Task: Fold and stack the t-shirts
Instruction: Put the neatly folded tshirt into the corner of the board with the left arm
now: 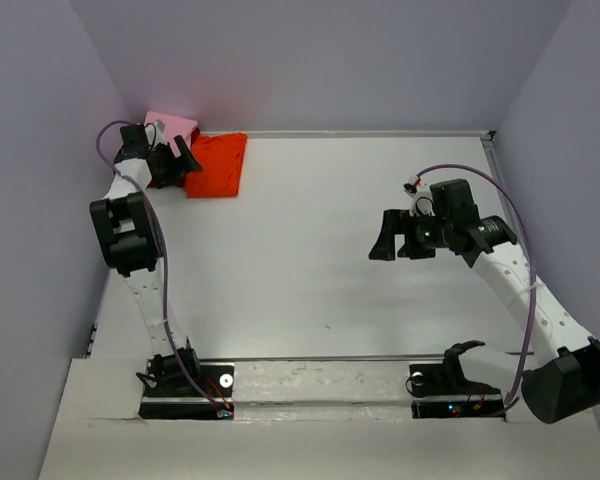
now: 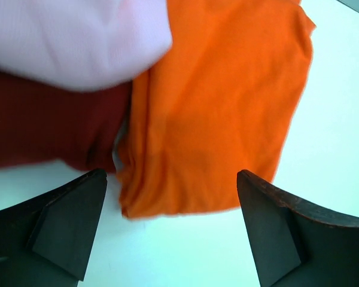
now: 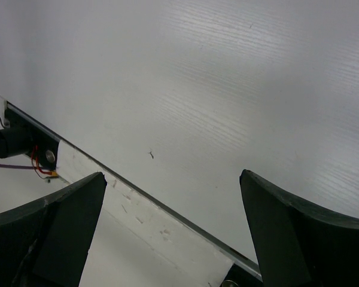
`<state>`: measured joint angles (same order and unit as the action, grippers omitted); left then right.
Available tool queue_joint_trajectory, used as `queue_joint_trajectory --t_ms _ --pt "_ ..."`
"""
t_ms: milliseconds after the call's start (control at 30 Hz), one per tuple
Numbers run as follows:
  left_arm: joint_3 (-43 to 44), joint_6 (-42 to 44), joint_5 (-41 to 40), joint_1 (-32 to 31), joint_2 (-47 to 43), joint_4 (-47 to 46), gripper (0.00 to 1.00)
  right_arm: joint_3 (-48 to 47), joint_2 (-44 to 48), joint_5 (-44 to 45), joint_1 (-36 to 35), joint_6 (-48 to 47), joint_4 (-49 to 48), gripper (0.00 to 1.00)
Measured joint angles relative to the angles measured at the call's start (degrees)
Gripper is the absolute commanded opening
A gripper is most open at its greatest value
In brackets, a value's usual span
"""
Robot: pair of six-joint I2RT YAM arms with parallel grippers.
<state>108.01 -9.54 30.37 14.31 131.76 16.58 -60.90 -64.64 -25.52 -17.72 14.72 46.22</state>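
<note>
Left wrist view shows us the folded bright orange-red cloth t-shirt flat on the white table, in the far left corner. Its edge touches a folded dark red t-shirt, which a light pink t-shirt overlaps. Our left gripper hangs over the orange shirt's near edge, jaws wide, gripping nothing. Our right gripper hangs well apart, also wide and empty.

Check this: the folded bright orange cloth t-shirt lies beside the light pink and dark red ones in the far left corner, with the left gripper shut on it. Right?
Not quite. The left wrist view shows the left gripper open, gripping nothing. The bright orange cloth t-shirt does lie beside the light pink t-shirt and dark red t-shirt.
</note>
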Motion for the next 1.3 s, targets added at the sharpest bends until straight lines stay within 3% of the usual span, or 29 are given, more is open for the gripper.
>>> queue_joint_trajectory --t_ms 133,400,633,767,967,1300 --pt "-9.0 -0.4 -2.0 -0.7 -11.9 0.7 0.99 0.0 -0.9 -0.1 0.0 0.0 -0.4 1.00" --pt "-16.4 -1.8 -4.9 -8.3 -34.6 2.7 0.99 0.0 -3.1 -1.5 0.0 0.0 -1.7 1.00" --pt "-36.2 -5.0 -7.5 -14.1 -52.0 5.6 0.99 0.0 -3.7 -1.9 0.0 0.2 -3.4 1.00" --pt "-42.6 -5.3 -11.4 -14.3 -57.9 10.6 0.99 0.0 -3.7 -1.7 0.0 0.2 -3.6 1.00" --pt "-44.0 -5.3 -16.6 -15.4 -65.0 14.9 0.99 0.0 -2.0 0.2 0.0 -0.4 -3.7 1.00" --pt "-53.1 -9.4 -13.5 -19.7 -78.6 14.7 0.99 0.3 5.6 6.1 0.0 -1.0 -3.7 1.00"
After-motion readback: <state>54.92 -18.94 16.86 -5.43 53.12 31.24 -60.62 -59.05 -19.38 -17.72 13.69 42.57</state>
